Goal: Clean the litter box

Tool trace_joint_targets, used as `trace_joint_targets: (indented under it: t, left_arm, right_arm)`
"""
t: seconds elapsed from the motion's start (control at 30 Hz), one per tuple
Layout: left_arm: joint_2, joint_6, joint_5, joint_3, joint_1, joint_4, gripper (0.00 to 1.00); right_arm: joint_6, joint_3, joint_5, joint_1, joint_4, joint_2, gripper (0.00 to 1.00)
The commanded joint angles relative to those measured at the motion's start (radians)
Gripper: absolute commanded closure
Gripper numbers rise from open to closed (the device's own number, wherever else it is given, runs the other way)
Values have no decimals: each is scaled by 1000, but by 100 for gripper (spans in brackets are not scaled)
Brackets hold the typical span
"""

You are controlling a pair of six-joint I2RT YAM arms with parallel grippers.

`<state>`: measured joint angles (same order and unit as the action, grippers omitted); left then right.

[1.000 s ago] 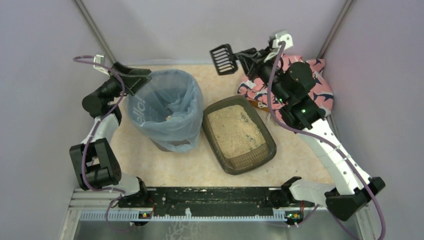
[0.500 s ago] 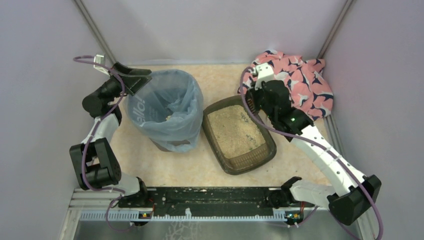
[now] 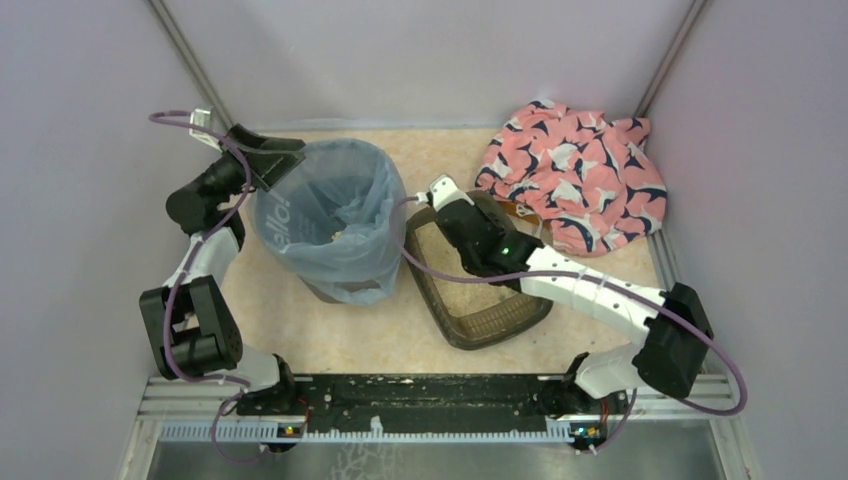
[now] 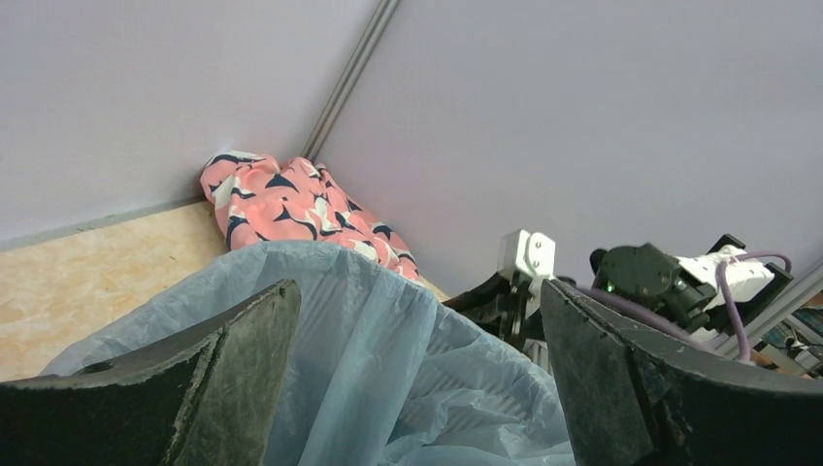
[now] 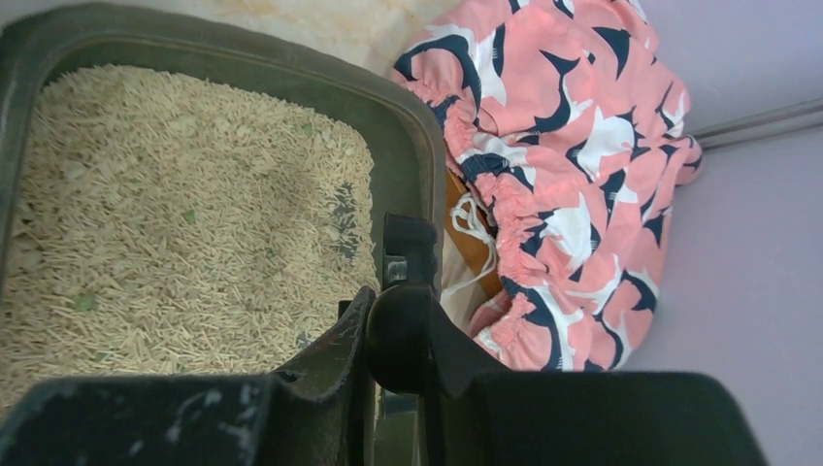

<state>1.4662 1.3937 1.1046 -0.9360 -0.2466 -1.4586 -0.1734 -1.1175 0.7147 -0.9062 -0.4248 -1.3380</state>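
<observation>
Where beige, needle-like grains fill it, the litter box [image 3: 495, 322] sits mid-table just beside the bin [image 3: 300, 225] with its crinkly translucent blue liner. It is a shallow dark brown plastic tray with rounded corners. The right gripper [image 5: 398, 335] is clenched on a slim black handle [image 5: 408, 250] over the tray's far end, near the rumpled pink cloth [image 3: 575, 175]. The left gripper [image 4: 417, 291] hangs at the bin's far-left rim, jaws spread wide and holding nothing. Speckled tabletop [image 3: 350, 335] shows between the tray and the arm bases.
</observation>
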Motion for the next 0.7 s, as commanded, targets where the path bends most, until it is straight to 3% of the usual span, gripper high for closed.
trace_joint_targets:
  t: [0.0, 0.23, 0.67]
  left_arm:
    - [-8, -9, 8, 0, 4, -21, 1]
    - [-17, -4, 9, 0, 5, -26, 1]
    - [-18, 2, 12, 0, 5, -31, 1]
  right_arm:
    - [-71, 35, 187, -46, 92, -25, 100]
    - [-121, 106, 271, -59, 167, -70, 100]
    - [-22, 191, 199, -63, 158, -93, 100]
